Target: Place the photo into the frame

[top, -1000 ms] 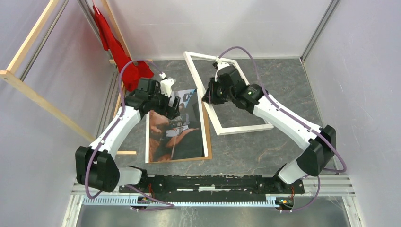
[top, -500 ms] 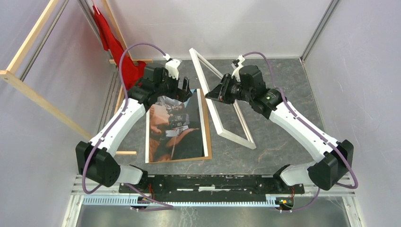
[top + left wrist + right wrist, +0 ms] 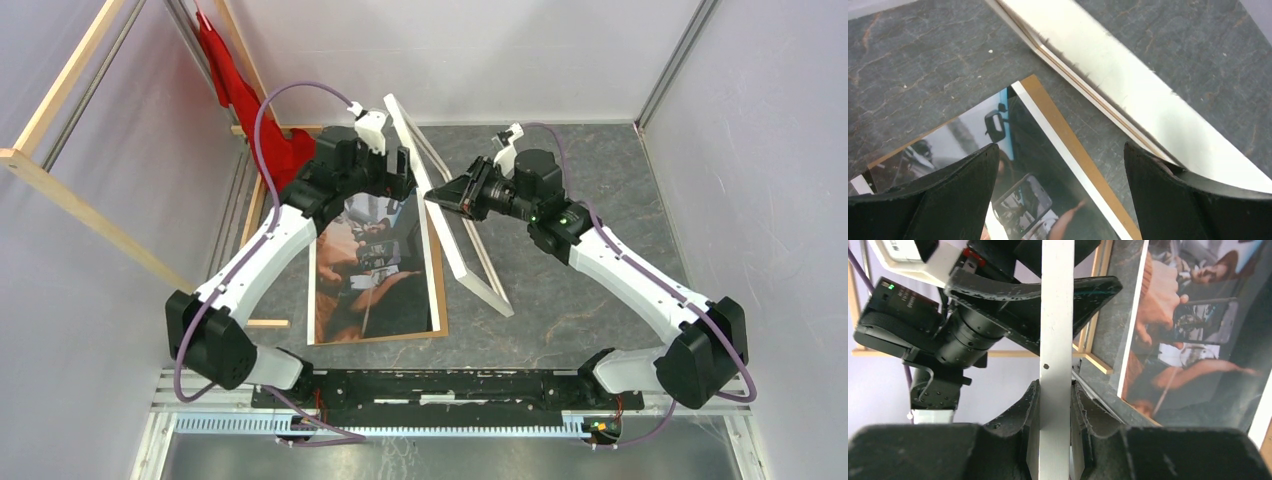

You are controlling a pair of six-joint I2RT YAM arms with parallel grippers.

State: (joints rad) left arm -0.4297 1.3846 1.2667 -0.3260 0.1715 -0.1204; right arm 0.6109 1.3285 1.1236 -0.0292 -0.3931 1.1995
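The photo [image 3: 368, 265], a dark print of people and hands, lies face up on the brown backing board [image 3: 438, 275]. The frame [image 3: 480, 292], with thin white rails, stands tilted up on one long edge just right of the photo. My right gripper [image 3: 437, 198] is shut on its raised rail; in the right wrist view the pads clamp the white rail [image 3: 1055, 315] at my gripper [image 3: 1055, 385]. My left gripper [image 3: 400, 172] is open and empty above the photo's far end, close to the frame. The left wrist view shows my gripper [image 3: 1060, 147] over the photo [image 3: 1013, 165], with the frame rail [image 3: 1148, 100] beside it.
A red cloth [image 3: 240, 100] hangs at the back left corner. Long pale wooden beams [image 3: 60, 95] lean inside the left wall. Enclosure walls stand on three sides. The dark stone-patterned table [image 3: 600, 190] lies bare right of the frame.
My right gripper has lifted the frame higher and turned it more upright. My left gripper has moved from over the photo to its far end.
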